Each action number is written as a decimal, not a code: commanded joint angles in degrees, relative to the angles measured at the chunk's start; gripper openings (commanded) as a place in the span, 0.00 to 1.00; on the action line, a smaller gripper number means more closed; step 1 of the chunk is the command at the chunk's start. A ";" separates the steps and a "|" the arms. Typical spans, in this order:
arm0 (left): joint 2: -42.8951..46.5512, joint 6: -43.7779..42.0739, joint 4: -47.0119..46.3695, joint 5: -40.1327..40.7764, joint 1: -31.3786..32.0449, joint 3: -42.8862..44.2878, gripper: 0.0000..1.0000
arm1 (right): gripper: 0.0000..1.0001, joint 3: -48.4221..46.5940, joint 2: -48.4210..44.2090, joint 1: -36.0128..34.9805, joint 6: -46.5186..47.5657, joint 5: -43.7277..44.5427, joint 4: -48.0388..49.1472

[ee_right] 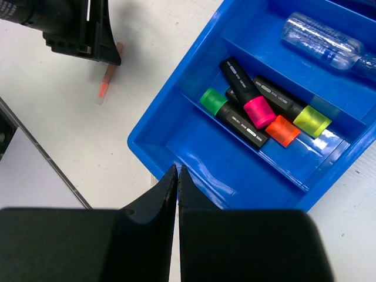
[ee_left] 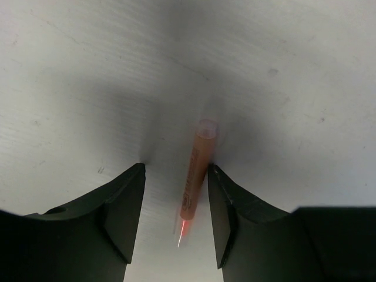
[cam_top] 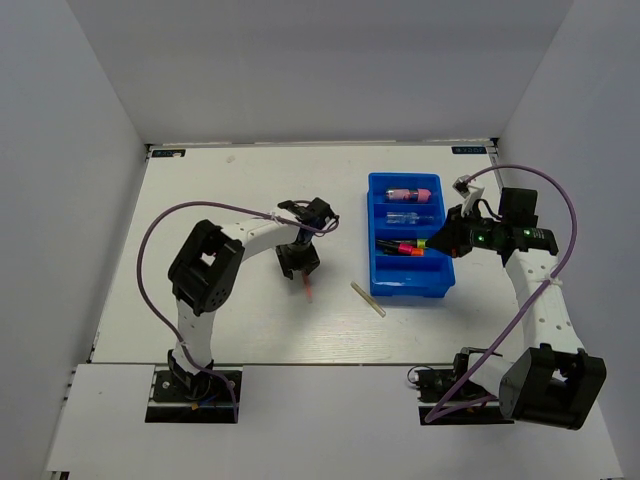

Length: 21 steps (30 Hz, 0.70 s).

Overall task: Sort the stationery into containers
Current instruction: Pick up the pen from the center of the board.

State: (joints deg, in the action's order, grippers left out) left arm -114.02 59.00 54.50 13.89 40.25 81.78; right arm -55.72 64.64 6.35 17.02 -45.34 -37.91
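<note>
1. Hovering low over the white table (cam_top: 230,200), my left claw (ee_left: 176,176) stands open. Its two black fingers (ee_left: 126,200) straddle a thin, pale orange plastic stick (ee_left: 198,170) and grip nothing.
2. That stick lies flat on the table and off-centre in the gap, close against the finger on the right of the wrist view. I cannot tell whether they touch. Its long axis runs nearly along the fingers, leaning a little to the right at the far end, so I judge the jaws would close across its width.
3. From above, the stick (cam_top: 307,289) pokes out on the near side of the left claw (cam_top: 298,262), which covers its far end.
4. A second thin pale stick (cam_top: 368,300) lies on the table between that claw and the bright blue ribbed plastic tray (cam_top: 372,230), just off the tray's near left corner.
5. The tray lies to the right of both sticks, and the left claw is the nearer to them. My right claw (ee_right: 177,173) is closed and empty by the tray's right edge.
6. The tray already holds black highlighters with coloured ends (ee_right: 258,111), a small clear bottle (ee_right: 320,41) and a pink tube (cam_top: 408,193).
7. The orange stick's near tip fades to a faint glassy point. The right wrist view cuts off the tray's far compartments.
</note>
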 commanded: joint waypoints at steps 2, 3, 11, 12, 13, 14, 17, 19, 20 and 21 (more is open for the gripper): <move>-0.15 0.32 -3.00 -1.32 0.09 -1.88 0.57 | 0.04 -1.23 0.13 -0.02 0.74 -0.80 -0.94; -0.24 0.41 -3.08 -1.50 0.09 -1.97 0.56 | 0.04 -1.14 0.13 -0.11 0.74 -0.80 -1.20; 0.28 0.24 -7.65 -1.58 0.27 -6.45 0.29 | 0.04 -1.40 -0.22 0.07 0.65 -1.06 -1.29; 0.20 0.06 -8.61 -1.50 0.36 -8.02 0.21 | 0.04 -1.49 -0.22 0.15 0.39 -1.41 -1.20; 0.46 0.06 -9.58 -1.32 0.62 -8.56 0.19 | 0.04 -1.41 -0.22 0.24 0.47 -1.33 -1.37; 0.55 -0.11 -10.02 -1.50 0.71 -9.52 0.18 | 0.04 -1.40 -0.31 0.16 0.56 -1.50 -1.38; 1.16 -0.81 -12.40 -2.11 0.97 -12.08 0.09 | 0.04 -1.41 -0.39 0.24 0.47 -1.68 -1.55; 2.92 -2.39 -14.15 -2.20 1.41 -12.96 0.03 | 0.06 -1.49 -0.39 0.24 0.74 -1.85 -1.73; 3.53 -4.66 -14.33 -2.11 2.63 -12.79 0.01 | 0.06 -1.49 -0.31 0.42 0.74 -1.86 -1.73; 5.97 -7.82 -15.38 -2.11 3.25 -12.70 0.00 | 0.08 -1.41 -0.31 0.16 0.74 -1.86 -1.90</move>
State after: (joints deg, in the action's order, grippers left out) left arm -108.64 56.34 41.98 12.62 41.12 71.94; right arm -55.72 64.66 6.39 17.06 -45.60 -39.13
